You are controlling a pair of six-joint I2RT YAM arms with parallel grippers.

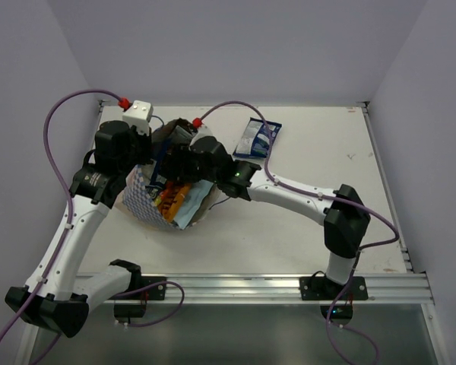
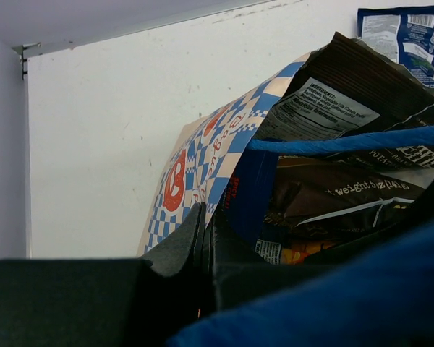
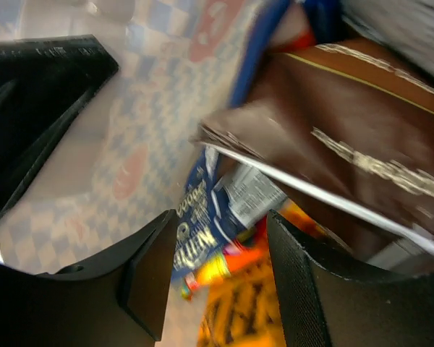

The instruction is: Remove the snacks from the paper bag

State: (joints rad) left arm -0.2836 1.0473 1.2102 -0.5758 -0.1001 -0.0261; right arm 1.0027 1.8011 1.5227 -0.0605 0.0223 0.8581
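Observation:
The paper bag (image 1: 146,199) lies at the left-middle of the table with its mouth open toward the right arm. Several snacks show in the mouth: an orange one (image 1: 178,199), a dark brown one (image 2: 338,87) and a dark blue one (image 3: 206,224). My left gripper (image 2: 202,231) is shut on the bag's checkered rim (image 2: 202,155); it is at the bag's left edge in the top view (image 1: 147,156). My right gripper (image 3: 220,275) is open and empty, its jaws just over the dark blue and orange packets (image 3: 249,307) in the mouth (image 1: 175,169). A brown packet (image 3: 347,137) lies above them.
One blue-and-white packet (image 1: 257,138) lies flat on the table behind the right arm's wrist; it also shows in the left wrist view (image 2: 405,36). The two grippers are close together at the bag. Walls enclose the table at the back and the sides.

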